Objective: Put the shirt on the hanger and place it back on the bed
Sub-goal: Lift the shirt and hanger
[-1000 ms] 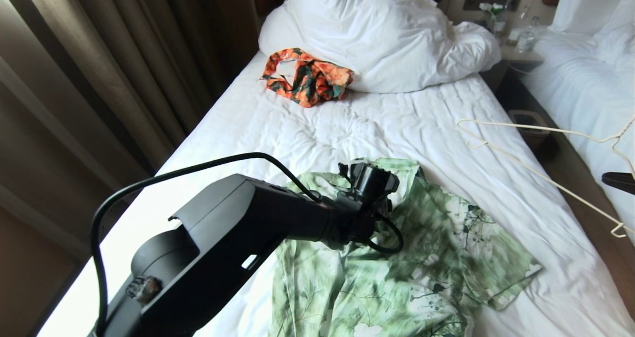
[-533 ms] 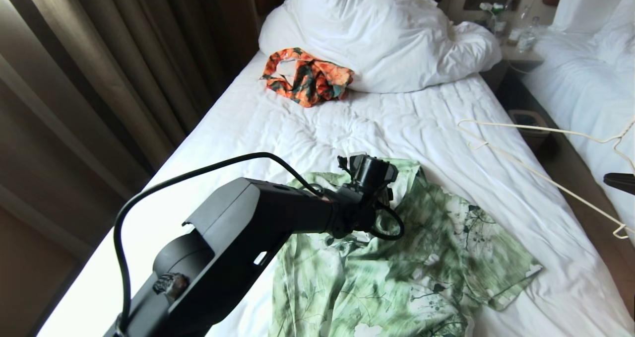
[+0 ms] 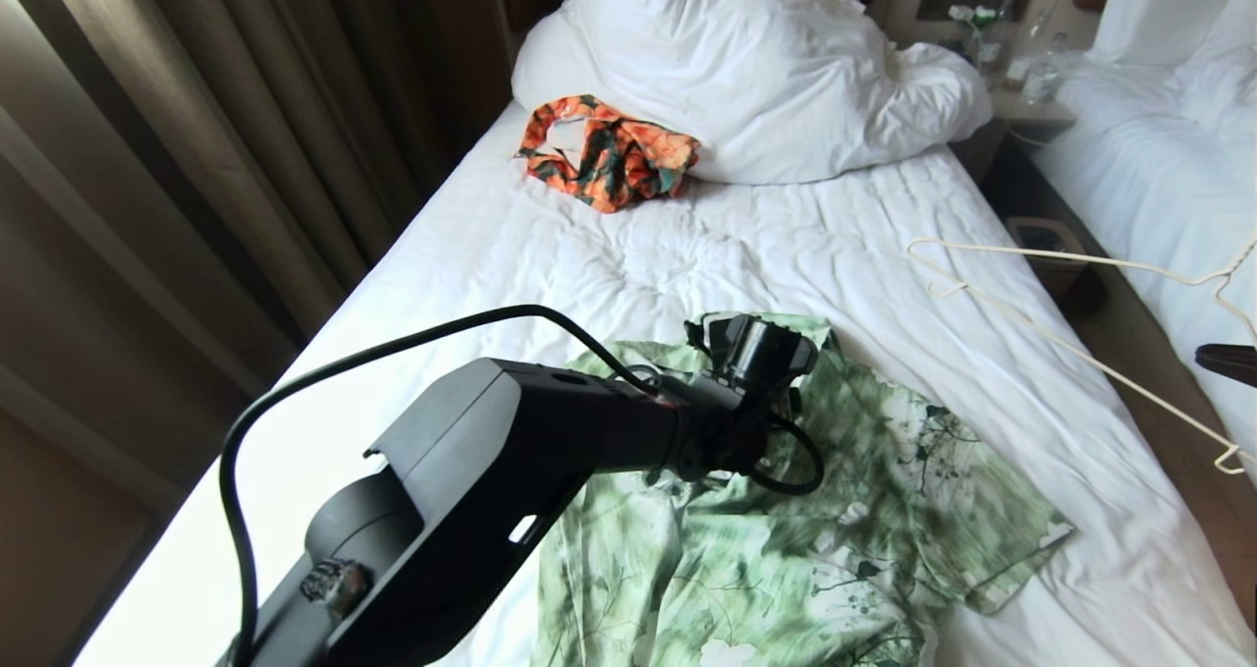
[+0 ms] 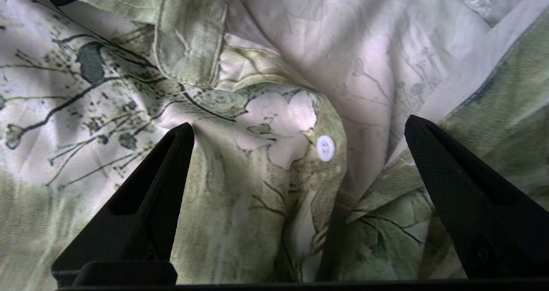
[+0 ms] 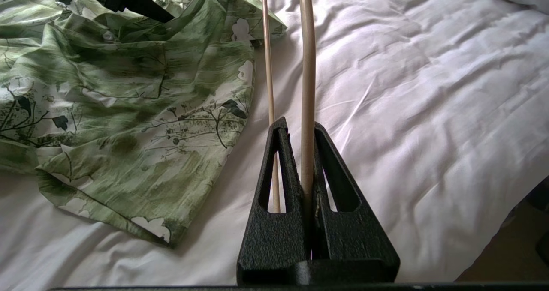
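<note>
Shirt (image 3: 786, 529): thin, crumpled fabric, pale green and white with dark leaf-and-branch print, a small white button (image 4: 325, 148) by the collar fold; lies at 6 o'clock on the bed (image 3: 687, 254).

Left gripper (image 4: 298, 128): black textured wedge fingers spread wide, released, poised just over the collar area with cloth between them, nothing grasped.

Hanger (image 3: 1070, 348): thin cream wire, triangular, notched ends; held above the bed's edge at 3 o'clock.

Right gripper (image 5: 301, 130): black fingers clenched on one wire of the hanger, the second wire running just beside.

Bed: wrinkled white sheet, bulky white pillow (image 3: 727, 68) at 12 o'clock.

Orange floral garment (image 3: 609, 151): bunched, touching the pillow at 11 o'clock.

Room: brown pleated curtains (image 3: 196, 156) at 9 o'clock; nightstand (image 3: 1026, 107) with bottles at 1 o'clock; second white bed (image 3: 1159, 156) at 2 o'clock.
</note>
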